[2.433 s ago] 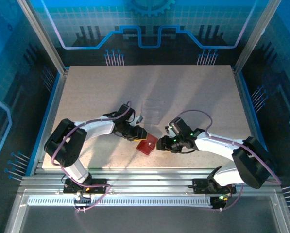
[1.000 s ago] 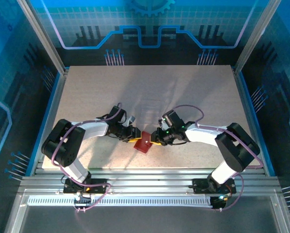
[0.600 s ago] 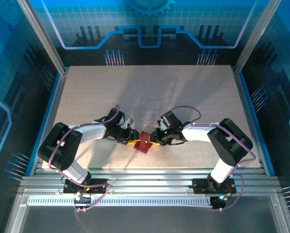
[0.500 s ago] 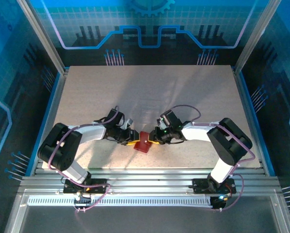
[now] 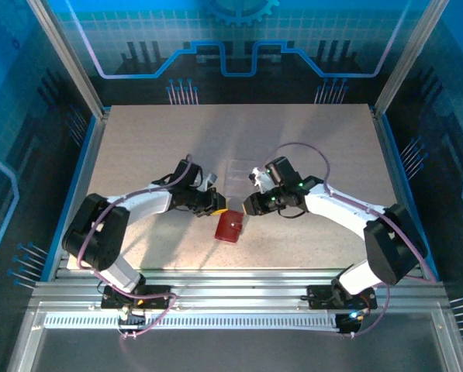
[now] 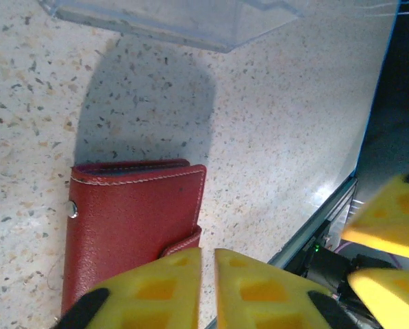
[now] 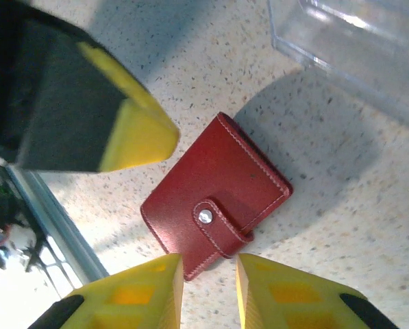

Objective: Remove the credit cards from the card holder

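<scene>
The left tool (image 5: 215, 203) is closed on nothing, its yellow pads nearly touching. The card holder (image 5: 230, 227), rectangular, of red stitched leather, is laid flat on the speckled surface (image 5: 309, 139), its tab snapped shut. The right tool (image 5: 248, 208) is held slightly open and empty beside it.

Clear plastic box (image 5: 243, 169), speckled tabletop (image 5: 316, 136), blue backdrop (image 5: 309, 39)

The card holder (image 5: 230, 227) is a small red leather wallet with pale stitching round its edges. It lies flat and folded shut on the speckled desk (image 5: 309, 155), close to the near edge and about midway along it. Its little red tab (image 7: 225, 229) wraps over one edge, fastened by a silver stud (image 7: 205, 216).
</scene>
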Robot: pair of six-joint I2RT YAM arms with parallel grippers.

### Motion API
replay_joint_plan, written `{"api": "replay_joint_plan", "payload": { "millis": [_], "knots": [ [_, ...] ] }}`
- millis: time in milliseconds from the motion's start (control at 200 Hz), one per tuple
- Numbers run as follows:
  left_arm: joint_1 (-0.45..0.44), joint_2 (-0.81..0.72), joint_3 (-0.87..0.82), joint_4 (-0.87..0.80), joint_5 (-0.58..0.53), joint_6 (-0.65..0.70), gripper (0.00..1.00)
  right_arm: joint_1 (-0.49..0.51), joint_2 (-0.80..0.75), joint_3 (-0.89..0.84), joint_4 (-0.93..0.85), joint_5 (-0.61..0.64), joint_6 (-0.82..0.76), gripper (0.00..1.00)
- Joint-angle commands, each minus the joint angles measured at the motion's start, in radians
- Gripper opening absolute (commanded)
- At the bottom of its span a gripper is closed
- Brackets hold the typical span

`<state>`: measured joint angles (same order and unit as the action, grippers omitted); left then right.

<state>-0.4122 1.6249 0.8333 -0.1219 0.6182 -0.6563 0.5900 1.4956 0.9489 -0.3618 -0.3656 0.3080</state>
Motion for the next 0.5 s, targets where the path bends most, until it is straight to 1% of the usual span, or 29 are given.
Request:
{"api": "replay_joint_plan", "payload": {
  "millis": [0, 145, 250, 495],
  "knots": [
    [0.005, 0.049, 0.031, -0.050, 0.017, 0.004, 0.07, 0.027, -0.017, 0.015, -0.127, 0.068, -0.302, 0.26],
    [0.012, 0.086, 0.045, -0.064, 0.026, 0.023, 0.03, 0.092, 0.003, 0.046, -0.139, 0.118, -0.512, 0.25],
    [0.025, 0.110, 0.040, -0.056, 0.040, 0.036, 0.02, 0.125, 0.048, 0.084, -0.143, 0.147, -0.609, 0.23],
    [0.052, 0.169, 0.013, -0.011, 0.104, 0.041, 0.01, 0.173, 0.207, 0.224, -0.206, 0.165, -0.702, 0.23]
  ]
}}
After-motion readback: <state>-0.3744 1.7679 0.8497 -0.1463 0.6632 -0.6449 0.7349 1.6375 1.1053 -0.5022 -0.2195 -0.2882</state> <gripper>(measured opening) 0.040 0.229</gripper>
